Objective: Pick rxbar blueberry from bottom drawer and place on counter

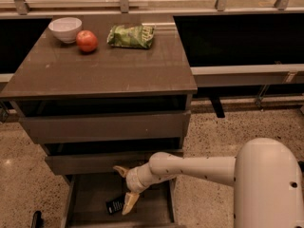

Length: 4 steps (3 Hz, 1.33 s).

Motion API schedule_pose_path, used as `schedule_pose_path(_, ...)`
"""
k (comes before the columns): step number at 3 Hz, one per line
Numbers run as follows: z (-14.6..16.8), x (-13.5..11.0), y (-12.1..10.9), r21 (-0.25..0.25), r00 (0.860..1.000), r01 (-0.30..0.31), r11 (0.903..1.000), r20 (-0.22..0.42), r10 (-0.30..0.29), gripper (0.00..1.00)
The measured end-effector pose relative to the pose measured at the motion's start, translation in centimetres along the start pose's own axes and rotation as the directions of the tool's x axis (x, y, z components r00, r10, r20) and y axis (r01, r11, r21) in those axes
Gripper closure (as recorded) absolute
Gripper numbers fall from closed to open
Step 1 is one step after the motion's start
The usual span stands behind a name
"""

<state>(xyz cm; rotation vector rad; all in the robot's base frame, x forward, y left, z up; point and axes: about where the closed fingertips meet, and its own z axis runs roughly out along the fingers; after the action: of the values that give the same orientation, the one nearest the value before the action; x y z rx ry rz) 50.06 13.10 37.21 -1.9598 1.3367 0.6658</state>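
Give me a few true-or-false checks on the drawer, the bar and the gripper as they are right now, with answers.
1. The bottom drawer is pulled open. True.
2. The bar lies on the counter. False: it lies inside the bottom drawer.
3. The gripper is low over the open drawer, fingers spread, one close beside the bar. True.
4. The chip bag sits between the bowl and the apple. False: the apple is the middle one.
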Motion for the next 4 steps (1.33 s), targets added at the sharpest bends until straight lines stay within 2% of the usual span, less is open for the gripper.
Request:
schedule_pose_path(1, 2.9, 2.9, 2.5, -0.039, 0.997, 0.072, 0.9966, 0.003, -0.072, 0.00)
schedule_pose_path(2, 3.0, 3.1, 2.6, -0.041, 0.997, 0.074, 0.9964, 0.000, -0.074, 0.00)
schedule_pose_path(3, 4.6, 4.8, 3.8, -0.052, 1.000, 0.009, 0.9986, 0.017, -0.008, 0.00)
schedule_pose_path(4, 6.7, 6.7, 5.5, -0.056, 0.996, -0.070, 0.9960, 0.053, 0.073, 0.00)
